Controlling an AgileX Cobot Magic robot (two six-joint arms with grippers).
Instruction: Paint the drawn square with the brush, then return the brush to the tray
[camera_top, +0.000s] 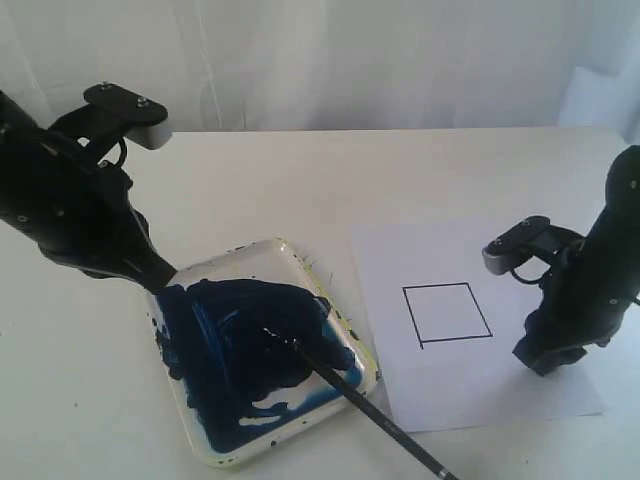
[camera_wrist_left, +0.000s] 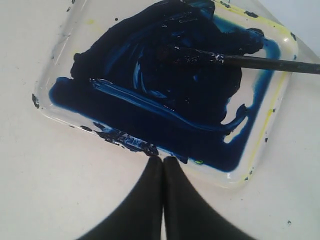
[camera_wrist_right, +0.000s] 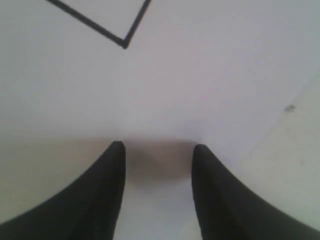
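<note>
The tray (camera_top: 292, 253) (camera_wrist_left: 280, 107), white with a yellowish rim, lies left of centre, smeared dark blue inside. The brush (camera_top: 375, 413) (camera_wrist_left: 270, 63) rests with its wet tip in the paint and its black handle sticking out over the tray's front right rim. My left gripper (camera_top: 165, 272) (camera_wrist_left: 163, 159) is shut and empty, its tips at the tray's back left edge. The drawn square (camera_top: 447, 314) (camera_wrist_right: 127, 36) is blank on the white paper. My right gripper (camera_top: 545, 362) (camera_wrist_right: 158, 146) stands open and empty over the paper, just right of the square.
The white paper sheet (camera_top: 400, 385) lies right of the tray on a white table (camera_top: 280, 170). A white curtain hangs behind the table.
</note>
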